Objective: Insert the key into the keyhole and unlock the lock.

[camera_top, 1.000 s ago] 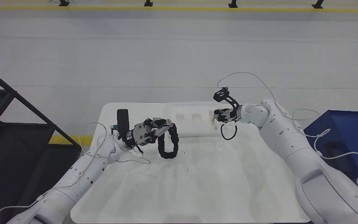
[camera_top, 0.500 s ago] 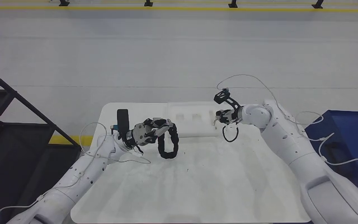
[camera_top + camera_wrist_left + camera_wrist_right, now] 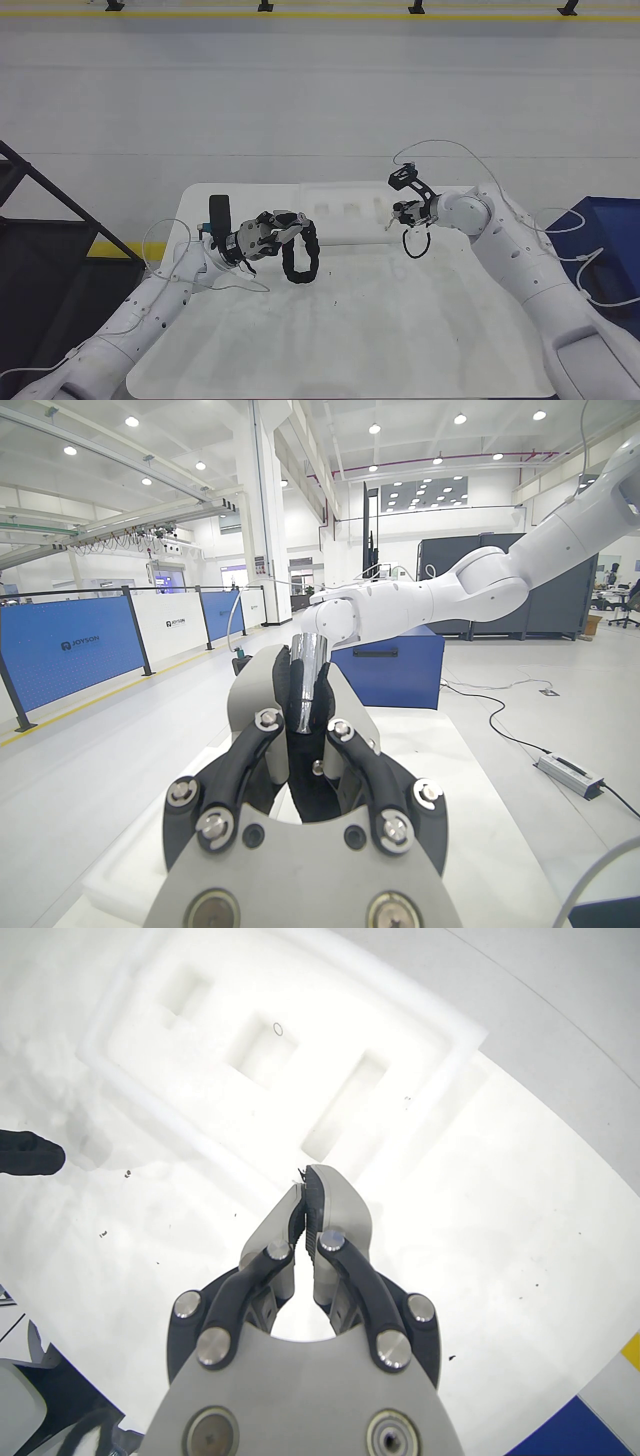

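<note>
Clamping the cable lock (image 3: pixel 308 680) in our left gripper (image 3: pixel 283 224) over the table's (image 3: pixel 350 340) left side, we judge insertion not yet begun: our right gripper (image 3: pixel 305 1188), pinched shut at the foam tray's (image 3: pixel 465 1035) edge with any key too small to confirm, must next line up with the keyhole.

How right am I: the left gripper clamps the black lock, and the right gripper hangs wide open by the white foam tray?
One slip: the right gripper is shut, not wide open, as the right wrist view shows. The rest holds: left gripper on the black lock, white foam tray nearby.
</note>
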You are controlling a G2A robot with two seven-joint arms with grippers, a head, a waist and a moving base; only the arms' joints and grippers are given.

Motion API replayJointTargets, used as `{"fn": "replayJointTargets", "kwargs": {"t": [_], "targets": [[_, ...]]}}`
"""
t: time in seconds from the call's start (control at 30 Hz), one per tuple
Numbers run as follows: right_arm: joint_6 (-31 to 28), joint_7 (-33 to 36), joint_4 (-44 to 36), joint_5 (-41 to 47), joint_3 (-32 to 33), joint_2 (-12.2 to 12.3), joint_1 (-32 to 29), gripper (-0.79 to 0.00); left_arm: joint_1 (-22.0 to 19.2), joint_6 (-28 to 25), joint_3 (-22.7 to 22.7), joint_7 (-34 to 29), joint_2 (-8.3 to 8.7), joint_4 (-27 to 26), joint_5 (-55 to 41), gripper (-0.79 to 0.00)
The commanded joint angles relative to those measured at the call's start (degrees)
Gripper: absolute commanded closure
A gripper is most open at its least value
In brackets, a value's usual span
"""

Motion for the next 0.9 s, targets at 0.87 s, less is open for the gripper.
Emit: {"fn": "replayJointTargets", "kwargs": {"t": [0.87], "targets": [[0.05,0.12,3.83,1.39,-0.84,-2.3,1.3,0.0,0.0,0.0,0.0,0.0,0.0,0.0,0.0,0.0]]}}
